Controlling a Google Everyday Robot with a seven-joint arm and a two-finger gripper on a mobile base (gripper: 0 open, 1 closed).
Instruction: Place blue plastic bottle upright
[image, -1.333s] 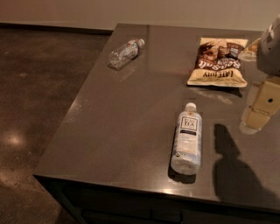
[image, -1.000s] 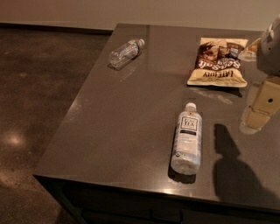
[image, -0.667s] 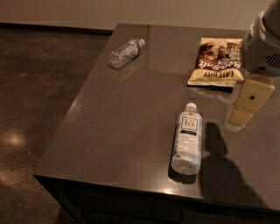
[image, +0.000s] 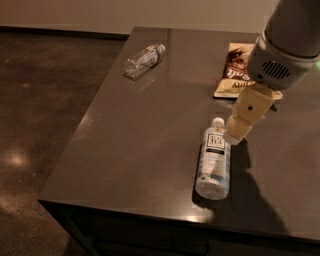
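The blue plastic bottle (image: 214, 159) lies on its side on the dark table (image: 140, 130), near the front edge. Its white cap points toward the back and its white label with dark print faces up. My gripper (image: 236, 134) hangs from the arm at the upper right. Its cream-coloured tip is well above and to the right of the bottle's cap end, holding nothing.
A smaller crinkled clear water bottle (image: 143, 60) lies on its side at the table's back left. A snack bag (image: 235, 71) lies at the back right, partly behind my arm. The table's left and front edges drop to a dark floor (image: 40, 100).
My arm has swung in from the right edge toward the left, bringing the gripper nearer the bottle's cap but still well above it. The bottles and bag have not moved.
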